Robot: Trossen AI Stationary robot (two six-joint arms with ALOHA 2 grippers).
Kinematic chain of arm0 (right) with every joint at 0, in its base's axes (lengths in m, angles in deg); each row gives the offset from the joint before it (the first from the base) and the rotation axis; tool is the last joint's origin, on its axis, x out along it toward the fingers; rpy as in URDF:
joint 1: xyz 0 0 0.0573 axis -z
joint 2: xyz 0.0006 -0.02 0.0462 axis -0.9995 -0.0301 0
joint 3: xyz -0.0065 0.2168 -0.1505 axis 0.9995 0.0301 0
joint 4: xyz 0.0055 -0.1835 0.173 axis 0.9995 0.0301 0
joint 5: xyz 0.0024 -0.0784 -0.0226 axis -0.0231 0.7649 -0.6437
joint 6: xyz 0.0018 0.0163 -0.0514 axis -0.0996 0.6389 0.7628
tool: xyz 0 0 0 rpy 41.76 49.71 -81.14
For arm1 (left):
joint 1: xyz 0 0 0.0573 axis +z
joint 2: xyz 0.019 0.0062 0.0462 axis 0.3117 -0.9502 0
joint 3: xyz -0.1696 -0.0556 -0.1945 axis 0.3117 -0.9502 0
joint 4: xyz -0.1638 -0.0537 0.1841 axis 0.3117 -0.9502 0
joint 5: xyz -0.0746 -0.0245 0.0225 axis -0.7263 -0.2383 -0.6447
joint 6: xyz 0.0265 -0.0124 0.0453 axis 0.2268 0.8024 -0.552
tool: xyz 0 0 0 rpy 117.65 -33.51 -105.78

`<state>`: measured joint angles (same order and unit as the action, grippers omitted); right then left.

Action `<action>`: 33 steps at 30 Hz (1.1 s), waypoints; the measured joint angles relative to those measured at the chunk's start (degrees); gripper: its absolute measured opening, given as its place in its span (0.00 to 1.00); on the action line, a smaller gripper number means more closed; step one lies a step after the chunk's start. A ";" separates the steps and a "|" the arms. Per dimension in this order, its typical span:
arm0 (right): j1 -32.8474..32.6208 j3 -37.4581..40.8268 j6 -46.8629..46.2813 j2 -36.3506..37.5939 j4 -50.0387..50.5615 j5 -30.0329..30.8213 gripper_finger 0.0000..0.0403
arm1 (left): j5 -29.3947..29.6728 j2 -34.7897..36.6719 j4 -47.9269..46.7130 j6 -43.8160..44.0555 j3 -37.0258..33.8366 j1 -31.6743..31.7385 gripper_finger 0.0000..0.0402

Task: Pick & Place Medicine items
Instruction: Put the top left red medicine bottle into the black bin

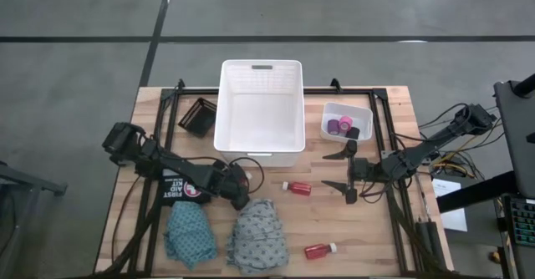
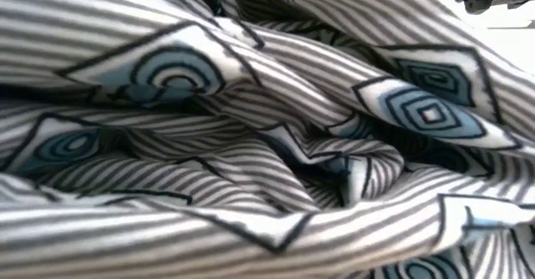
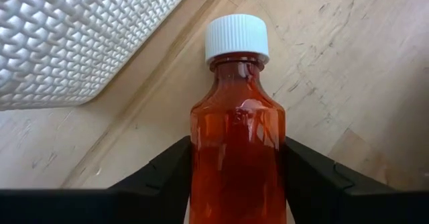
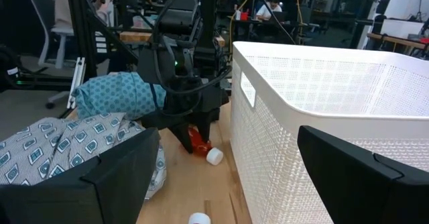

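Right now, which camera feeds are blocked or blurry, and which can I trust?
Low view: filled by the grey cloth, soft and out of focus. Left wrist view: sharp on the red bottle between the left gripper's fingers. High view: evenly lit, whole table clear. Right wrist view: own fingers blurred, white basket sharp.

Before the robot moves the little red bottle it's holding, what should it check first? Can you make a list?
1. Left gripper shut on the red bottle: ok.
2. White cap on: ok.
3. White basket empty, with room: ok.
4. Right gripper open, away from the basket: ok.
5. Bottle lifted off the table: cannot tell.
6. Other bottles and grey cloth out of the path: ok.
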<state>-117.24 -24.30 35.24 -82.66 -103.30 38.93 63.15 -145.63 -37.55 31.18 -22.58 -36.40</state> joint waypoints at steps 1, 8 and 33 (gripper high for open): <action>0.02 0.00 0.00 0.00 0.00 0.02 0.88 | -0.01 0.00 0.00 0.00 0.00 0.00 0.49; 0.02 0.00 0.00 0.00 0.00 0.00 0.88 | -0.18 0.02 0.17 -0.39 0.00 -0.02 0.46; 0.01 0.00 0.01 0.00 -0.02 0.00 0.88 | -2.96 16.79 -8.02 4.82 0.00 -0.40 0.47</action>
<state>-117.23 -24.30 35.25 -82.66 -103.32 38.93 60.18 -128.84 -45.57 36.01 -22.58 -36.80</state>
